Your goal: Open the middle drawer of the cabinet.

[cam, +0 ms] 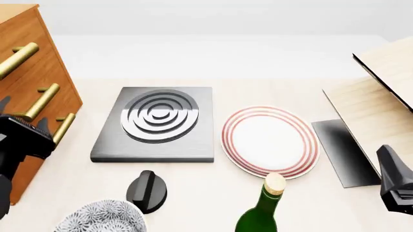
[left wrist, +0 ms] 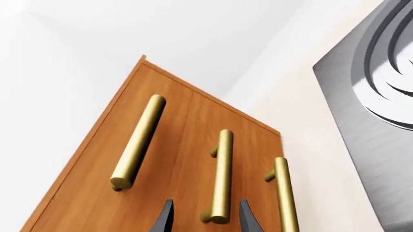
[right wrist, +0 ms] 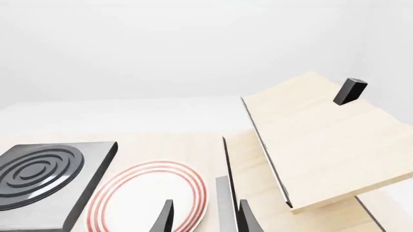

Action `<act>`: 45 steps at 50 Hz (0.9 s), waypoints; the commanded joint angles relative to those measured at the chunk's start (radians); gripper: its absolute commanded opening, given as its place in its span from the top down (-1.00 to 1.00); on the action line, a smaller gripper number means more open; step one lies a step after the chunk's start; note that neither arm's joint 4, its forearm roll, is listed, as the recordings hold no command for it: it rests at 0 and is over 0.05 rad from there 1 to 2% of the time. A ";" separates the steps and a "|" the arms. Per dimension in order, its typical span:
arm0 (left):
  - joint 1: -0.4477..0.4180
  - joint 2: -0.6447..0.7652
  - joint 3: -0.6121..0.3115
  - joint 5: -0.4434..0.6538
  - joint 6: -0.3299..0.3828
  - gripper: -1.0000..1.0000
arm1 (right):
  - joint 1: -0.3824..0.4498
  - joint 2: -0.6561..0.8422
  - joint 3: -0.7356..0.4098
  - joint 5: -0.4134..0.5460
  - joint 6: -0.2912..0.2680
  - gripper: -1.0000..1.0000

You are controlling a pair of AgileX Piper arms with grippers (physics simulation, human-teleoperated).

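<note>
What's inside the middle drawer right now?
Cannot tell: the middle drawer sits shut in the cabinet. Only its front and brass handle show, between the left gripper fingertips.

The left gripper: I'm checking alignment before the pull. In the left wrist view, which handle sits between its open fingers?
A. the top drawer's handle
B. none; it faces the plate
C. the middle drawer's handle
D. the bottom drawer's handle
C: in the left wrist view the left gripper is open, and the end of the middle drawer's handle, second of three brass bars on the cabinet, lies between its fingers.
</note>
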 commanded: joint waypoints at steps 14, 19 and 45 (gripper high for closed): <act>-0.007 0.109 -0.076 -0.002 0.005 -1.00 | 0.000 0.000 0.000 0.000 0.000 -1.00; -0.003 0.128 -0.086 -0.002 0.010 -1.00 | 0.000 0.000 0.000 0.000 0.000 -1.00; -0.030 0.134 -0.054 -0.002 0.077 1.00 | 0.000 0.000 0.000 0.000 0.000 -1.00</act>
